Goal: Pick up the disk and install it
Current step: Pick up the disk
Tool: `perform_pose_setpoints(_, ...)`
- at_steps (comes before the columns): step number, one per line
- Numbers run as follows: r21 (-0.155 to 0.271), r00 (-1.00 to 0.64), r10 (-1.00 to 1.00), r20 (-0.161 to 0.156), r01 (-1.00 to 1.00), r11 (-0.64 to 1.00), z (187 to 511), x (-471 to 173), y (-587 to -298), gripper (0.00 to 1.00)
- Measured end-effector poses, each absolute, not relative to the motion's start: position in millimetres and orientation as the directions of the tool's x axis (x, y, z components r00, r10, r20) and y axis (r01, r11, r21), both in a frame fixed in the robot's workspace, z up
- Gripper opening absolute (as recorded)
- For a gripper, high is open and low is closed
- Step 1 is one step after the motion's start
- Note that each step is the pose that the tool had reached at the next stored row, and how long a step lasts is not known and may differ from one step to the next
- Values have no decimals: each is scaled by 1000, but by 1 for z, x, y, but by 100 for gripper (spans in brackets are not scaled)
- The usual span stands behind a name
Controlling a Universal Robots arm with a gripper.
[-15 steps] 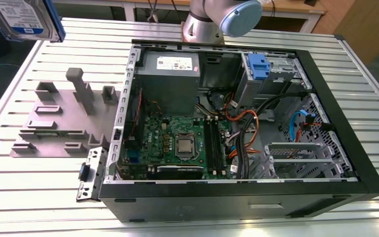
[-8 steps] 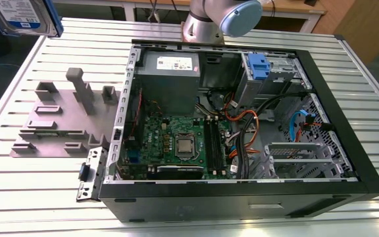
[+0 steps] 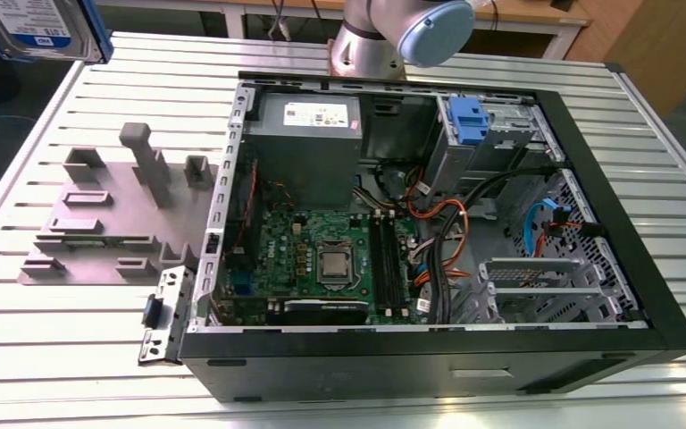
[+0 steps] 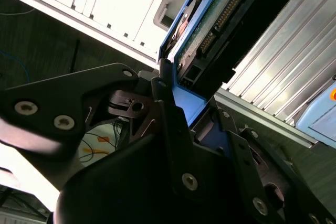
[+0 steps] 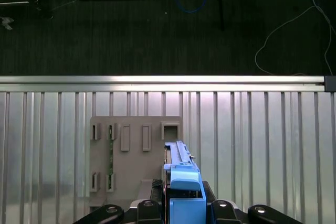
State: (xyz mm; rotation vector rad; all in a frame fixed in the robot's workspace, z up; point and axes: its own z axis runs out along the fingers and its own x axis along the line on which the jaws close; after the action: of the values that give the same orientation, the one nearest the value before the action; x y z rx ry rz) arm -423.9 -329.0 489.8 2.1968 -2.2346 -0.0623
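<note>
While the disk (image 3: 36, 31) hung up in the top corner on the exterior view's left, it sat well apart from the open PC case (image 3: 439, 357) and nowhere near installed. You could see its white-and-blue label (image 3: 31, 25) facing the camera, with print on it I couldn't make out, and the blue carrier rails (image 3: 99, 36) round the edge. In the second wrist view the gripper (image 4: 184, 103) had its black fingers (image 4: 169, 124) closed in tight on the blue carrier, with the drive's connector edge (image 4: 223, 11) poking out past them, so it had a firm pinch on the disk. The first wrist view showed the drive edge-on, just over one edge of the grey fixture plate (image 5: 131, 156), which lay flat on the slatted aluminium table (image 5: 262, 145). Back in the exterior view that fixture plate was beside the case, on the exterior view's left. Inside the case sat the grey power supply (image 3: 305, 152) with a white sticker (image 3: 317, 113) (barcode-type stuff, not legible to me), the green motherboard (image 3: 283, 241) with its bare CPU (image 3: 333, 264), a blue latch (image 3: 468, 121) up by the drive bay, and a tangle of orange and blue cables (image 3: 522, 219). The arm's (image 3: 391, 40) base stood behind the case.
</note>
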Motion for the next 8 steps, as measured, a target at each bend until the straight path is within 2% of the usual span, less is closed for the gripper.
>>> perform_pose_setpoints(8,33,-17,-1000,-23,-999,17,490,-421,-329,36)
